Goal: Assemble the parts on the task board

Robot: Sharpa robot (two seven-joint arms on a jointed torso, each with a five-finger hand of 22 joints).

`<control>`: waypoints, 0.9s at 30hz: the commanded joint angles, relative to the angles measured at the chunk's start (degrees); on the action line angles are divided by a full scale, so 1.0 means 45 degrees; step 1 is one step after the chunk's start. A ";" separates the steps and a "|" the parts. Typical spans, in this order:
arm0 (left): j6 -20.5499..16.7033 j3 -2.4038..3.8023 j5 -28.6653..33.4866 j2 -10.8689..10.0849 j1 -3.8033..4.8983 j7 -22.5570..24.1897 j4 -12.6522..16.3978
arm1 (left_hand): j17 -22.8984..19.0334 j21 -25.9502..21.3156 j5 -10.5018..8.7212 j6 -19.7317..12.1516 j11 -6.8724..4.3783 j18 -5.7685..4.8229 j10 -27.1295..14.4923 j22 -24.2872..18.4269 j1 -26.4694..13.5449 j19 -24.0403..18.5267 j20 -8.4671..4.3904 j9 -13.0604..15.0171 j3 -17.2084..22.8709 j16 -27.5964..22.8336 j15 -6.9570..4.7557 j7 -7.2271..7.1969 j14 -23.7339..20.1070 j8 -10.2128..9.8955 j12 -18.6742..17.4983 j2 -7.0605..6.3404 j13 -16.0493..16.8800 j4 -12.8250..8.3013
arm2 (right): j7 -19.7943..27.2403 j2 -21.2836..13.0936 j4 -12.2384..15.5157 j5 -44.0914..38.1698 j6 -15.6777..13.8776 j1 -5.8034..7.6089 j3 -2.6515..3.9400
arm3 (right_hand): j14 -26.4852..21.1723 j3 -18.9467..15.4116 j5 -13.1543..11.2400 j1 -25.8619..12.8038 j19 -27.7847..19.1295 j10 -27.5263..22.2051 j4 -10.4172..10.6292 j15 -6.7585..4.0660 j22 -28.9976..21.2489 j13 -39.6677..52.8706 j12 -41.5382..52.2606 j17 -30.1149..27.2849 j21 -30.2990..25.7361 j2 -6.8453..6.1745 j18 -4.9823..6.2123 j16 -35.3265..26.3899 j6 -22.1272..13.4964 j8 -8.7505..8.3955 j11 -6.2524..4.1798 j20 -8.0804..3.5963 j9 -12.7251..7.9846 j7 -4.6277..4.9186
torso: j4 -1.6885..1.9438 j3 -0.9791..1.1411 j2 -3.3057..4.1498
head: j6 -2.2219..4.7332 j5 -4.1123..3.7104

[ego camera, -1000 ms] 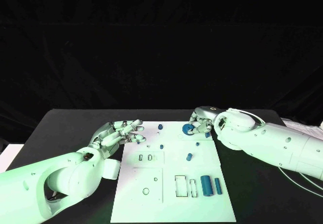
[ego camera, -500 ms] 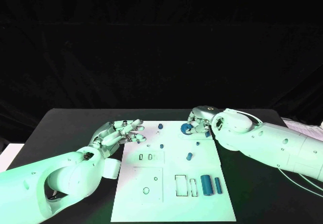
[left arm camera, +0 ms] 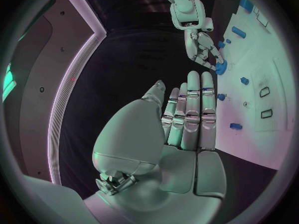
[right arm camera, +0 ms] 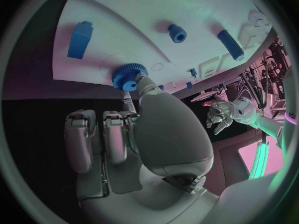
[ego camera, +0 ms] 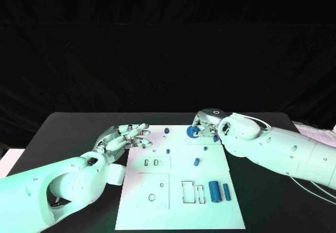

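The white task board (ego camera: 175,194) lies in the middle of the black table. My right hand (ego camera: 204,127) is over the board's far right corner and pinches a blue toothed gear (ego camera: 193,131) between thumb and finger. The right wrist view shows that gear (right arm camera: 129,78) at the fingertips, close above the board (right arm camera: 124,15). My left hand (ego camera: 128,137) hovers beside the board's far left edge, holding nothing. In the left wrist view its fingers (left arm camera: 190,109) lie straight and side by side, and the gear (left arm camera: 221,67) shows in the distance.
Two blue cylinders (ego camera: 215,191) (ego camera: 226,190) lie near the board's right edge, beside rectangular slots (ego camera: 188,192). Small blue pieces sit mid-board (ego camera: 196,161) and at the far edge (ego camera: 168,131). A blue block (right arm camera: 80,39) lies near the gear. Black table surrounds the board.
My right hand has carried the gear slightly leftward and farther along the board's far edge. The left hand has stayed where it was.
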 commanded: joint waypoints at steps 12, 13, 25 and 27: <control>0.0249 0.0008 0.0010 0.0050 0.0011 -0.0001 -0.0020 | 0.0015 -0.0055 0.0049 -0.0045 0.0008 0.0145 -0.0076 -0.0019 0.0140 0.0045 0.0046 0.0015 0.0088 -0.0076 -0.0009 0.0040 -0.0066 -0.0056 -0.0074 -0.0025 -0.0014 -0.0010 | -0.0729 -0.0115 0.1207 -0.0740 -0.1291 -0.0110 -0.0061 | 0.1328 0.1626 -0.0411 -0.0938 0.1192 0.1358 -0.1128 -0.0160 0.3067 0.3354 0.0109 0.3345 0.0069 0.0234 -0.0109 0.0045 0.0951 0.0082 -0.0156 -0.0142 0.1078 -0.0452 | 0.0014 0.0000 -0.0001 | 0.0053 0.0043; 0.0258 0.0008 0.0010 0.0056 0.0011 -0.0007 -0.0022 | 0.0028 -0.0056 0.0049 -0.0057 0.0011 0.0145 -0.0088 -0.0021 0.0163 0.0045 0.0044 0.0013 0.0106 -0.0086 -0.0009 0.0045 -0.0069 -0.0064 -0.0085 -0.0028 -0.0019 -0.0027 | -0.0858 -0.0099 0.1439 -0.0821 -0.1450 -0.0108 -0.0060 | 0.1328 0.1682 -0.0403 -0.1002 0.1191 0.1358 -0.1128 -0.0163 0.3065 0.3354 0.0109 0.3345 0.0068 0.0263 -0.0109 0.0045 0.0962 0.0072 -0.0161 -0.0145 0.1086 -0.0457 | 0.0016 -0.0006 -0.0003 | 0.0052 0.0050; 0.0314 0.0008 0.0010 0.0062 0.0010 -0.0058 -0.0052 | 0.0028 -0.0056 0.0049 -0.0057 0.0011 0.0145 -0.0088 -0.0021 0.0163 0.0045 0.0044 0.0013 0.0106 -0.0086 -0.0009 0.0045 -0.0069 -0.0064 -0.0085 -0.0028 -0.0019 -0.0027 | -0.1116 0.0569 0.2061 -0.1051 -0.1802 -0.0110 -0.0063 | 0.1328 0.1802 -0.0309 -0.1147 0.1180 0.1357 -0.1158 -0.0166 0.3042 0.3353 0.0107 0.3345 0.0059 0.0256 -0.0104 0.0045 0.0941 0.0022 -0.0162 -0.0152 0.1096 -0.0455 | 0.0027 -0.0025 -0.0004 | 0.0039 0.0069; 0.0325 0.0008 0.0010 0.0063 0.0010 -0.0065 -0.0049 | 0.0028 -0.0056 0.0049 -0.0057 0.0011 0.0145 -0.0088 -0.0021 0.0163 0.0045 0.0044 0.0013 0.0106 -0.0086 -0.0009 0.0045 -0.0069 -0.0064 -0.0085 -0.0028 -0.0019 -0.0027 | -0.1124 0.0741 0.1983 -0.1057 -0.1759 -0.0124 -0.0073 | 0.1328 0.1813 -0.0302 -0.1178 0.1177 0.1355 -0.1162 -0.0165 0.3037 0.3348 0.0099 0.3345 0.0057 0.0242 -0.0102 0.0045 0.0935 0.0013 -0.0160 -0.0152 0.1097 -0.0450 | 0.0030 -0.0017 0.0001 | 0.0035 0.0073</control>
